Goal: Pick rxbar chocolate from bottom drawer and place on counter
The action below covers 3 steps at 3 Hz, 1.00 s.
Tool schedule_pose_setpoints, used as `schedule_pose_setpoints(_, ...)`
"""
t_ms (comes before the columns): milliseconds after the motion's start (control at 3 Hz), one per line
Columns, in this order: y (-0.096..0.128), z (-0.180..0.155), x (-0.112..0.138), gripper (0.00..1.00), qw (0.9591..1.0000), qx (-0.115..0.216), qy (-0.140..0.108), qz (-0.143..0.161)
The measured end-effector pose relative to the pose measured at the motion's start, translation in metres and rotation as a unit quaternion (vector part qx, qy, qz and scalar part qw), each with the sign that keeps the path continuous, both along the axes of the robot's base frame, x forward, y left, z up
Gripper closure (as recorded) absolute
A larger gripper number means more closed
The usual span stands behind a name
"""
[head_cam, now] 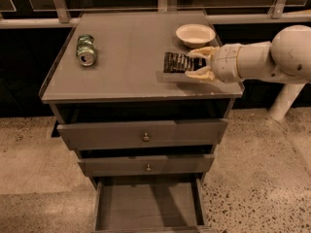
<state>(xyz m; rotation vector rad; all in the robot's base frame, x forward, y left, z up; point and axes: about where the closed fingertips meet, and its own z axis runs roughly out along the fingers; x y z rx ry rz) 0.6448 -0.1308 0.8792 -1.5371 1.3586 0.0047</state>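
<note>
The rxbar chocolate, a flat black wrapper with white lettering, is at the right side of the counter, level and just above its surface. My gripper reaches in from the right. Its two pale fingers close on the bar's right end across its width. The bottom drawer stands pulled open at the foot of the cabinet, and its grey tray holds nothing.
A crushed green can lies at the counter's left rear. A small white bowl sits just behind the gripper. The two upper drawers with brass knobs are slightly ajar. A white post stands at the right.
</note>
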Motion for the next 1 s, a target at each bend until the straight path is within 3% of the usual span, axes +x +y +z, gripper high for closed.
schedule_pose_setpoints(333,0.0001,-0.0112,0.0097,1.00,0.9998,-0.007,0.016,-0.012)
schedule_pose_setpoints(1000,0.0002,-0.0116,0.0099,0.58,0.9998,-0.007,0.017,-0.013)
